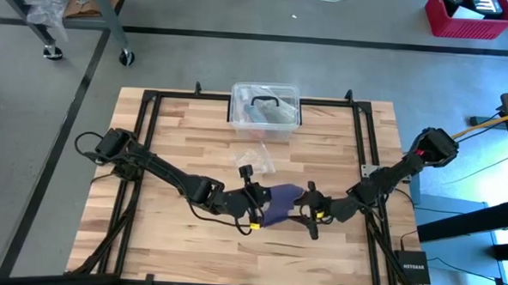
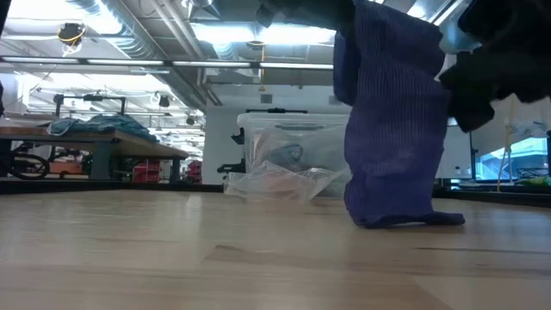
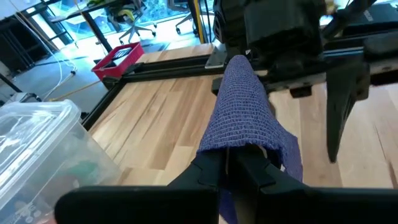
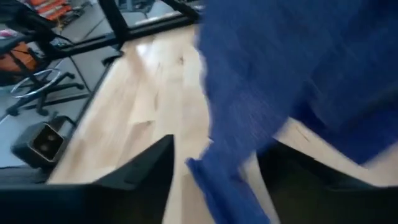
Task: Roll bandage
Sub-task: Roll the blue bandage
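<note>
Wood table (image 1: 178, 122), near centre: left gripper (image 3: 239, 163) clamped on the bandage (image 1: 279, 204), right gripper (image 1: 313, 215) just to its right, fingers spread around the cloth, grip not clear. Strip runs left-right between them, loose end drooping to the tabletop. Both arms equally near; next move depends on the right one closing.

The bandage (image 1: 280, 204) hangs between the left pincer (image 1: 253, 213) and the right pincer (image 1: 309, 215) near the middle of the worktop (image 1: 177, 139), its lower end touching the surface. Behind it lies a plastic wrapper (image 1: 255, 155), and behind that, at the far edge, a plastic box (image 1: 265, 109).
</note>
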